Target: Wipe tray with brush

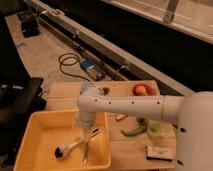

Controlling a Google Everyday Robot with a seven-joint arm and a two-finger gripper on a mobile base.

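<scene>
The gripper (pixel 90 134) hung inside the tray (pixel 35 131), jaws wide apart and empty, just above the brush (pixel 74 146) lying on the tray's floor. This looked like the reaching step. Next it needed to lower and close on the handle.

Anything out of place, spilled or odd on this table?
Nothing spilled or damaged. The brush lies inside the tray beside a thin metal utensil, both askew to its sides; the open gripper hangs over the brush's handle end.
</scene>
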